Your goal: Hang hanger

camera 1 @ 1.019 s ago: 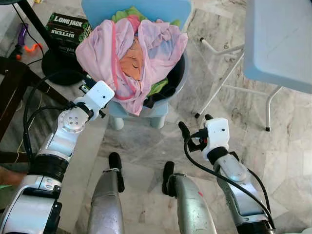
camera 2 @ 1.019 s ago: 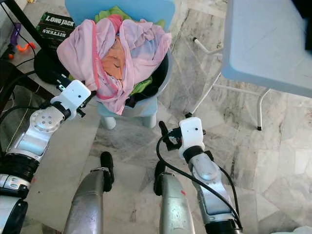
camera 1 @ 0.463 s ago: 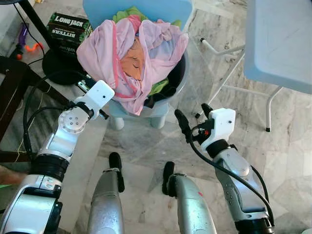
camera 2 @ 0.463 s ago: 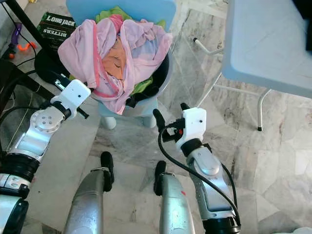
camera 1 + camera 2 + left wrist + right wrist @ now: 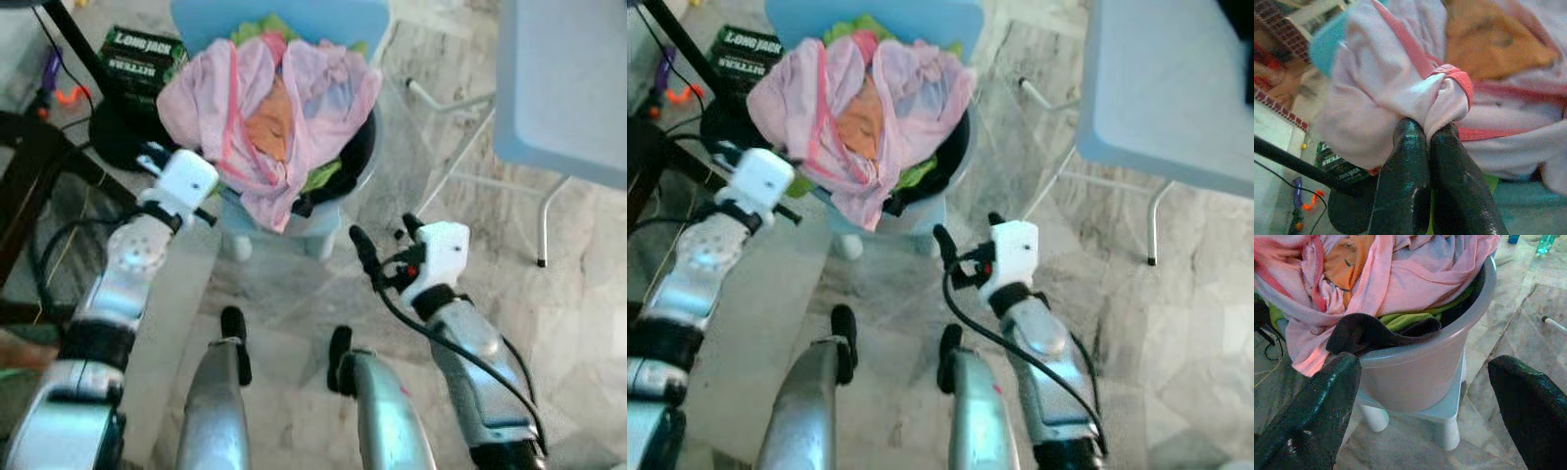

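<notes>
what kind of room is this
Probably a home laundry or living area: marble floor, a basin heaped with pink clothes on a blue stool, beside a folding table.

So from the right wrist cam you're looking between the right hand [image 5: 1425, 396] and its two black fingers [image 5: 1312, 406], which are spread wide apart, one at each side of the frame. Straight ahead is a pale plastic basin [image 5: 1415, 367] stuffed with laundry, sitting on a little light blue stool [image 5: 1444, 406] with stubby white legs. A pink garment [image 5: 1415, 269] is heaped on top and spills over the rim, with an orange piece [image 5: 1347, 259] tucked into it. Lower down there's a green cloth [image 5: 1405, 319] and a dark one [image 5: 1366, 333] flopped over the basin's edge. Grey marble floor [image 5: 1508, 313] all around.
</notes>
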Available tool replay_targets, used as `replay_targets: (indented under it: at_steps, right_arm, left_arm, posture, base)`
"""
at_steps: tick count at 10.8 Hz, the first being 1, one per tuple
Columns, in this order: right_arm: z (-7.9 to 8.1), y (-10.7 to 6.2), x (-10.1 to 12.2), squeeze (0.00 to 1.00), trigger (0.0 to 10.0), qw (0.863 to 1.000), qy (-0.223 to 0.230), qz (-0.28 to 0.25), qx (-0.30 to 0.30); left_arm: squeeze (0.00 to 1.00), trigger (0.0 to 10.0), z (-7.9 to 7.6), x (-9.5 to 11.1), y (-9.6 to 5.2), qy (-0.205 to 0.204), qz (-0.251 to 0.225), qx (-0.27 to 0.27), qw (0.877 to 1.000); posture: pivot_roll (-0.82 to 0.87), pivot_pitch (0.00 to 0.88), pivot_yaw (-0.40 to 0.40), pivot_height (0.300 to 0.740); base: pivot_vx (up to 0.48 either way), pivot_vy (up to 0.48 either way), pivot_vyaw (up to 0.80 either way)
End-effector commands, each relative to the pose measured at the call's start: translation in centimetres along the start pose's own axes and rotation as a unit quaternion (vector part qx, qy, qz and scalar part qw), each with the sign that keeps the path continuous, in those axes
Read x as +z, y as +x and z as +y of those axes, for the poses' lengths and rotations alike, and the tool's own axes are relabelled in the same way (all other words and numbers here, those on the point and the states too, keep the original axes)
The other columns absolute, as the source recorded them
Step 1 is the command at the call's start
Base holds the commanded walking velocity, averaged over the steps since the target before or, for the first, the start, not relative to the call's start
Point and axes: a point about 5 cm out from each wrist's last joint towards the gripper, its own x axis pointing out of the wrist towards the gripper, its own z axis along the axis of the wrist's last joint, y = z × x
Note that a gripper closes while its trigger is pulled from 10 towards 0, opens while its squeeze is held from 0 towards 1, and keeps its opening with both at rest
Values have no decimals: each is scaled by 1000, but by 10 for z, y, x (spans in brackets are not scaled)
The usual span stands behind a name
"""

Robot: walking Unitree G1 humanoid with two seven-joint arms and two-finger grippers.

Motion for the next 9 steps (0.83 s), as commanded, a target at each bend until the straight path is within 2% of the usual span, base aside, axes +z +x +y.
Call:
replay_targets:
  at_steps: [1,3,4,5,7,8,9]
  right_arm:
    - [1,1,-9,0,10000,1000,0,13,-2]
    - [1,10,-12,0,10000,1000,0,7,-11]
    - [1,17,-13,0,10000,1000,-4,3,-13]
    - [-1,21,-12,0,10000,1000,-10,-4,-13]
    - [-10,11,-15,0,10000,999,-1,-2,-55]
    - [-7,-2,-23,0,10000,998,-6,2,-64]
    - [-13,-12,-31,0,10000,995,-2,12,-97]
  left_arm:
    - [0,0,-5,14,-6,-18,-37,21,999]
    - [0,0,-12,41,-8,-65,-87,66,992]
    - [0,0,-24,55,-11,-114,-98,82,985]
    - [0,0,-32,55,-14,-170,-69,96,978]
    - [0,0,-50,24,-29,-233,71,103,965]
    - [0,0,-51,18,-43,-219,80,107,967]
    - [0,0,-50,13,-49,-215,92,120,965]
  posture:
    - [-29,387,-30,740]
    - [7,350,-13,740]
    - [28,315,-6,740]
    - [30,310,-5,740]
    - [28,298,-4,740]
    - [21,285,-6,740]
    - [3,261,-14,740]
  base:
    - [0,0,0]
    - [0,0,0]
    - [0,0,0]
    - [0,0,0]
    - [0,0,0]
    - [0,0,0]
    - [0,0,0]
